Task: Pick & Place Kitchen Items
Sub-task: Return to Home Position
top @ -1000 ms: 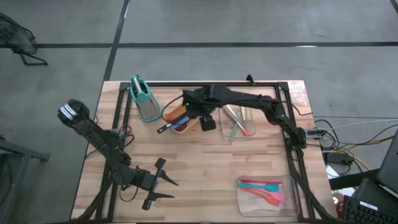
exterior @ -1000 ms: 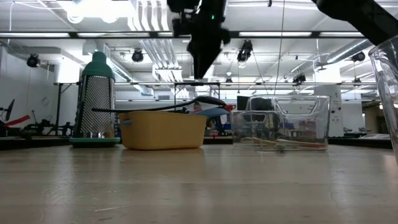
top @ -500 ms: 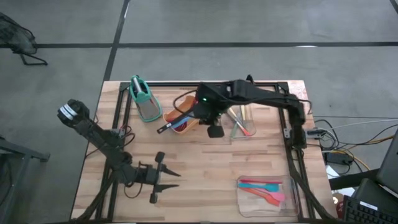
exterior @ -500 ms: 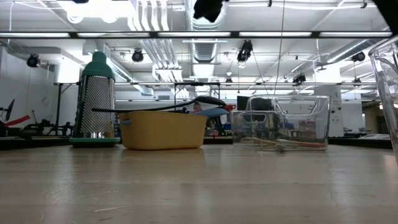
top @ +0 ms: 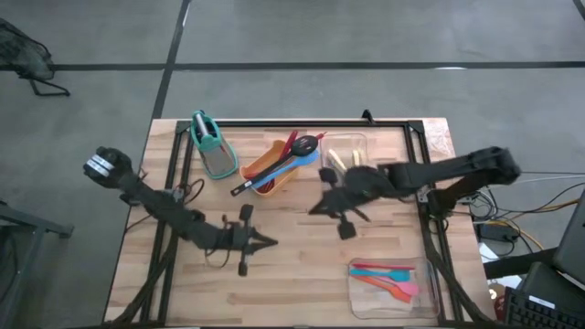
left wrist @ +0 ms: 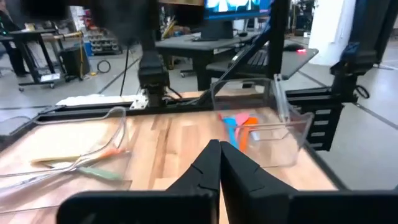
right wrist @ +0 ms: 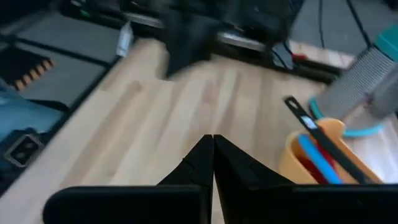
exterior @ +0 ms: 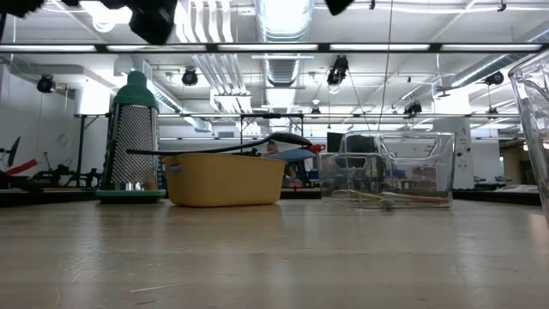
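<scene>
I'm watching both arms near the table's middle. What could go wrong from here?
The left gripper and right gripper, both shut, roughly face each other over the middle; they might clash. The handle of the black slotted spoon overhangs the orange bin; a low-passing arm could snag it and tip the bin.

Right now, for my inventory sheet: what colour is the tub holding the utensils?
The tub is orange; the high view shows it best.

Two arms, matte black, slim jointed links. On the left arm [top: 160,203]: white-banded shoulder joint [top: 98,165], thin dark cable loops [top: 186,190]. On the right arm [top: 448,171]: rounded joint housings. The left tool [left wrist: 218,148] and right tool [right wrist: 212,140]: paired black tapered fingers.
</scene>
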You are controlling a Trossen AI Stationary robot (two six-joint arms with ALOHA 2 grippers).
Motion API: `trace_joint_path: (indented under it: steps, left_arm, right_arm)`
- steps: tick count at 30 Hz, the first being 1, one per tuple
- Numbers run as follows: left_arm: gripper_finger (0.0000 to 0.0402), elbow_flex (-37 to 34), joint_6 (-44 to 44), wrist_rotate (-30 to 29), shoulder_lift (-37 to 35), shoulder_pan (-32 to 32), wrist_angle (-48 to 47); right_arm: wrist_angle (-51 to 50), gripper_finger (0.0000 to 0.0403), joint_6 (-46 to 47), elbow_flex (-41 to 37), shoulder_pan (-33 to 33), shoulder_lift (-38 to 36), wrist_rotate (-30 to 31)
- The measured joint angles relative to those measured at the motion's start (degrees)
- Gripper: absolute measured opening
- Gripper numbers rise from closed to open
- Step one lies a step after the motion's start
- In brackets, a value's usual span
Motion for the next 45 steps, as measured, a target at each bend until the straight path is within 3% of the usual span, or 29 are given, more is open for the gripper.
trace_joint_path:
  steps: [6, 11, 19, 35, 45]
  left_arm:
    - [0.0011, -2.6, 1.7, 2.7, -1.7, 5.9, 3.4]
    - [0.0008, -6.4, 2.6, 2.8, -8.6, 6.7, 3.0]
    - [0.0011, -18.3, 1.5, 2.1, -23.5, 6.7, 3.4]
    - [0.0011, -32.9, 0.5, 2.1, -43.0, 6.7, 3.6]
    - [0.0013, -33.2, 2.2, 3.0, -50.1, 6.7, -0.8]
  right_arm:
    - [15.7, 0.0008, 3.4, -20.5, 4.9, -12.3, 4.0]
    - [17.0, 0.0008, 7.3, -33.0, 8.0, -26.0, 11.9]
    - [20.5, 0.0008, 10.4, -46.6, 9.5, -47.2, 13.6]
    - [21.5, 0.0008, 7.4, -58.5, 9.5, -68.5, 13.0]
    - [18.9, 0.0008, 4.6, -60.8, 9.5, -76.7, 9.9]
